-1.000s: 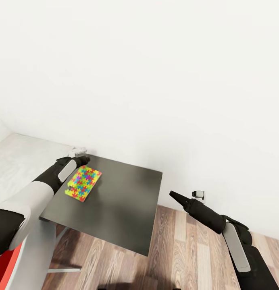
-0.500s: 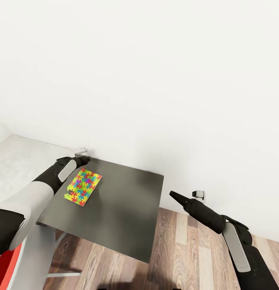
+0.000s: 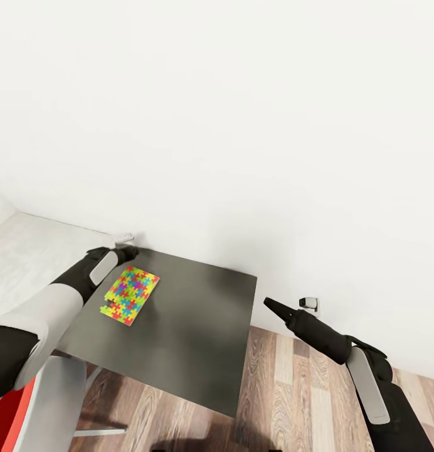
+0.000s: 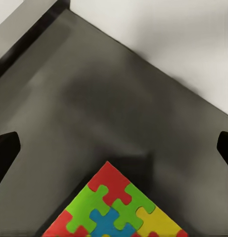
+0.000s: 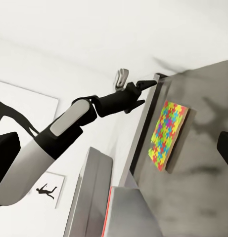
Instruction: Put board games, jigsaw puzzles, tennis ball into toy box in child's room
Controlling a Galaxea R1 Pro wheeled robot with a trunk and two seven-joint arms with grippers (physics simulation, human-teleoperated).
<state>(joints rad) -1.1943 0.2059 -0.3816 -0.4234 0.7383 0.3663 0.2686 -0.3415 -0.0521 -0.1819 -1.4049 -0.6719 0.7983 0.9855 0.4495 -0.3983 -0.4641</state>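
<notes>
Head view told the change best: over the last second the dark cabinet (image 3: 192, 326) and the jigsaw puzzle (image 3: 130, 294) lying on it had slid a little lower and nearer in the picture. The near corners of the cabinet top had crept outward. The small camera on your right wrist and your right arm had kept their places. I judged from this that you yourself had shifted or tipped slightly, rather than the cabinet top moving, though I could not be sure.

Your left claw (image 3: 128, 251) had stayed at the far corner of the cabinet, by the wall, just beyond the puzzle's far edge. In the left wrist view its fingers stood wide apart with nothing between them. One corner of the puzzle lay flat on the dark top just ahead of them. You had not gripped it yet.

Your right claw (image 3: 270, 305) had hung over the wood floor (image 3: 292, 389), well apart from the cabinet. The right wrist view showed its fingertips apart too, and empty.

The puzzle sat flat on the cabinet, not on the pale table (image 3: 29, 251) to your left. For the task, little had been gained. A thin flat square on the cabinet top would be awkward to pinch, so you would likely have needed to lever up an edge or draw it to the rim first.
</notes>
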